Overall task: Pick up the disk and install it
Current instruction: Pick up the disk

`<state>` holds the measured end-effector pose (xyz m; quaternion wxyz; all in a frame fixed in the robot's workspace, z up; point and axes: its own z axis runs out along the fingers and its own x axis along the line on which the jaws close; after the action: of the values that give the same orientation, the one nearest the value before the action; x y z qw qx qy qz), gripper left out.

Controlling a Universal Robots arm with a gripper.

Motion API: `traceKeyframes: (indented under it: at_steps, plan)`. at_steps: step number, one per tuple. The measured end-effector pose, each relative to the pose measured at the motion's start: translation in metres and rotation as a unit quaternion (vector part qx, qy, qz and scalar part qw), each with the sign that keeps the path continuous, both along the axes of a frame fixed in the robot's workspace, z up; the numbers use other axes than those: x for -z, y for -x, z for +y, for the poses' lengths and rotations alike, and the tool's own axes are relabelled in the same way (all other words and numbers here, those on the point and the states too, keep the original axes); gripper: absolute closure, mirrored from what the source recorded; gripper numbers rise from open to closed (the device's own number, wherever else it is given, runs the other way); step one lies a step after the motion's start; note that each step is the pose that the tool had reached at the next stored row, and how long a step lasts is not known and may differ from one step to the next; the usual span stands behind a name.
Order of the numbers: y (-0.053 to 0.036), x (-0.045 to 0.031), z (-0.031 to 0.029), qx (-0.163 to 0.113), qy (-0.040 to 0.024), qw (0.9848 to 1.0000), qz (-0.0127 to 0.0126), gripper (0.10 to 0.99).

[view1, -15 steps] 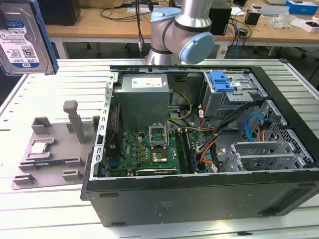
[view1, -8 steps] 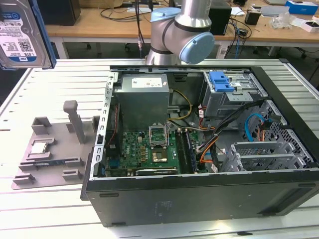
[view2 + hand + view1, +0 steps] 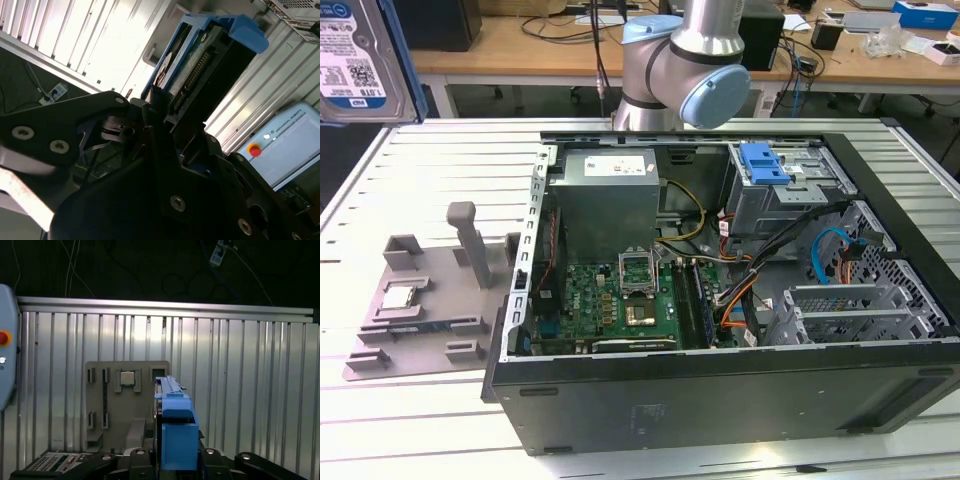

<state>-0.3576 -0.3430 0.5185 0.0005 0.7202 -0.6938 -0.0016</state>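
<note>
Your disk (image 3: 358,55) shows at the exterior view's upper left, label toward the camera, partly cut off. The open case (image 3: 720,400) lies on the ribbed surface (image 3: 410,425), the arm (image 3: 685,60) behind it. A grey tray (image 3: 440,285) with a chip (image 3: 400,296) sits just beside it, on the exterior view's left.

I lose the disk (image 3: 358,55) past the exterior view's top and left edges (half its label gone); the arm (image 3: 675,60) is cut off above, and the gripper (image 3: 166,117) hides the disk's lower end in the second wrist view.
</note>
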Motion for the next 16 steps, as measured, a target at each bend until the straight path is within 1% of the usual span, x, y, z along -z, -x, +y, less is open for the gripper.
traceKeyframes:
  at_steps: [10,14,16]
  plan:
    - [-0.0004,-0.0009,0.0000,0.000,0.0000,1.0000,0.0000,0.722]
    - [-0.0086,-0.0008,0.0000,0.000,0.0000,1.0000,0.0000,0.722]
    - [-0.0142,-0.0009,0.0000,0.000,0.0000,1.0000,0.0000,0.722]
